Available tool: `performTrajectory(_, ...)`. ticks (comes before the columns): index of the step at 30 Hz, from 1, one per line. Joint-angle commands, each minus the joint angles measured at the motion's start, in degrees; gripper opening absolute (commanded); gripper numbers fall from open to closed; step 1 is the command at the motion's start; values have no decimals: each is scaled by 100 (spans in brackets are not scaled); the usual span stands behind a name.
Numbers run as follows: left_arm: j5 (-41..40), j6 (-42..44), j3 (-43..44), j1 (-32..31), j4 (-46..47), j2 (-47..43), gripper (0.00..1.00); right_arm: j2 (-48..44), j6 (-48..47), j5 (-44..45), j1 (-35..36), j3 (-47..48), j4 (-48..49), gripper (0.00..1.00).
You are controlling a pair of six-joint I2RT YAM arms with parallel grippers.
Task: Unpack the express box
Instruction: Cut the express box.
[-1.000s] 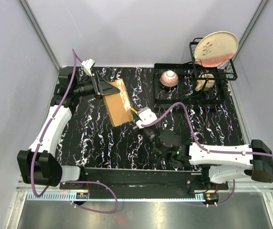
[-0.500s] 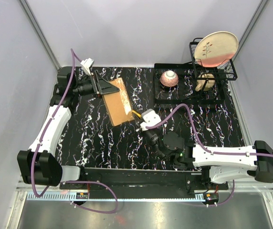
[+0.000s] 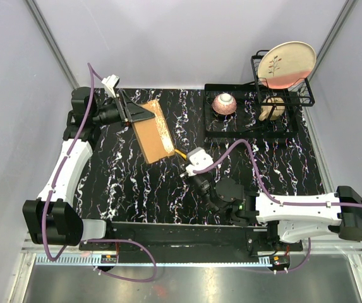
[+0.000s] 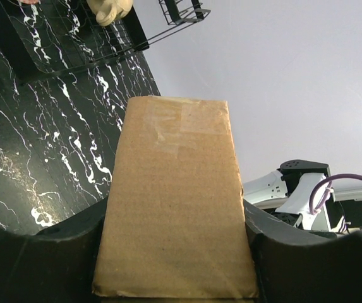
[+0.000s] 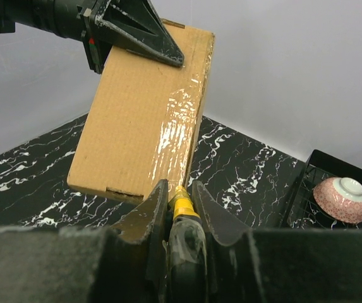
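Note:
The express box [image 3: 154,132] is a flat brown cardboard box with a shiny tape strip along its right edge. My left gripper [image 3: 136,115] is shut on its far end and holds it tilted, its near end low over the table. In the left wrist view the box [image 4: 174,208] fills the space between the fingers [image 4: 282,237]. My right gripper [image 3: 186,159] is shut on a yellow utility knife [image 3: 181,153]. In the right wrist view the knife tip [image 5: 182,201] sits just off the box's near right corner [image 5: 143,120].
A black tray [image 3: 213,126] at the back right holds a pink bowl [image 3: 224,103]. Behind it a wire rack [image 3: 307,95] holds an upright plate [image 3: 286,63] and a cream object [image 3: 270,108]. Grey walls enclose the black marble table [image 3: 136,189].
My right gripper has moved slightly toward the near right with the knife, its tip still close to the box. My left gripper has shifted the box slightly toward the far left.

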Motion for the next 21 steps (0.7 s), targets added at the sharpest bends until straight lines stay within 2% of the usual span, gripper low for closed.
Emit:
performTrajectory(1,-206,-390,402,184,609,-146,0,-125,239,105,194,-103,-203,0)
performTrajectory(13,-57,-522,340,202,863,-172,0,-266,230,141,229,-147,-282,0)
performTrajectory(21,365,-557,244,-158,872,-427,0,76,-288,0,220,178,-63,0)
